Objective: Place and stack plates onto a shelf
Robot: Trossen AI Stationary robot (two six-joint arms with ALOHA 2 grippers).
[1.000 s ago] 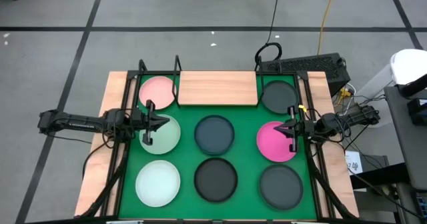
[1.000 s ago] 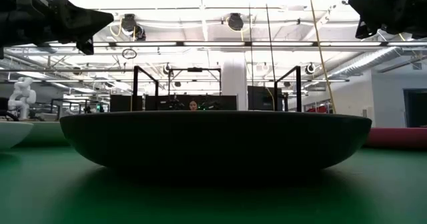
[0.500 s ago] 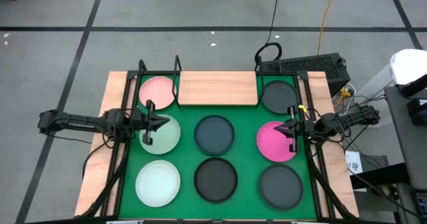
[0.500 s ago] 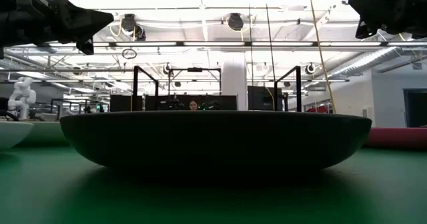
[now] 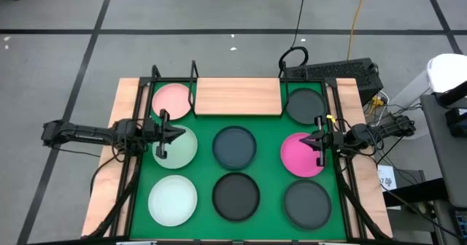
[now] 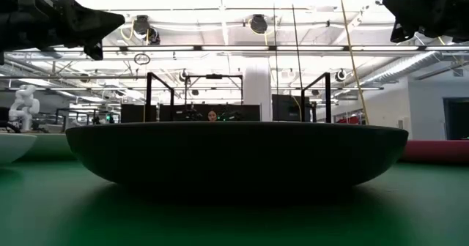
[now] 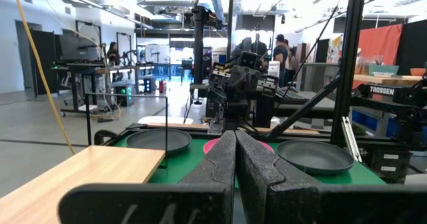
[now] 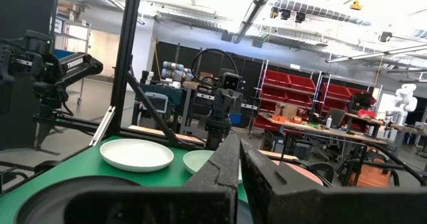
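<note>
Fingers of both grippers are closed together and grasp nothing.

High view: left gripper (image 5: 166, 133) hovers over the far side of a mint plate (image 5: 179, 149) on the left of the green mat (image 5: 266, 128). Right gripper (image 5: 318, 141) hovers over the right edge of the magenta plate (image 5: 300, 154). The shelf (image 5: 238, 97), a light wooden board, lies flat at the far edge of the worktop (image 5: 128, 92), its long axis running left to right. Nothing rests on the board. Black wire uprights (image 5: 194, 76) stand at its ends. Just beside its left end lies the pink plate (image 5: 172, 99); just beside its right end a dark plate (image 5: 305, 105). A blue-grey plate (image 5: 234, 146) sits mid-mat, a black plate (image 5: 236, 195) nearer, a white plate (image 5: 173, 200) near left and a grey plate (image 5: 307, 203) near right. All plates lie flat and apart, none stacked.

Low view: black plate (image 6: 234, 154) fills the frame, flat on the mat (image 6: 73, 217). A person shows far behind it.

Left wrist view: closed fingers (image 7: 220, 164) point across the mat toward the right arm; board (image 7: 73, 174), two dark plates and the magenta plate are ahead. People stand in the room beyond.

Right wrist view: closed fingers (image 8: 223, 161) point toward the left arm; white plate (image 8: 137, 155) and mint plate are ahead.
</note>
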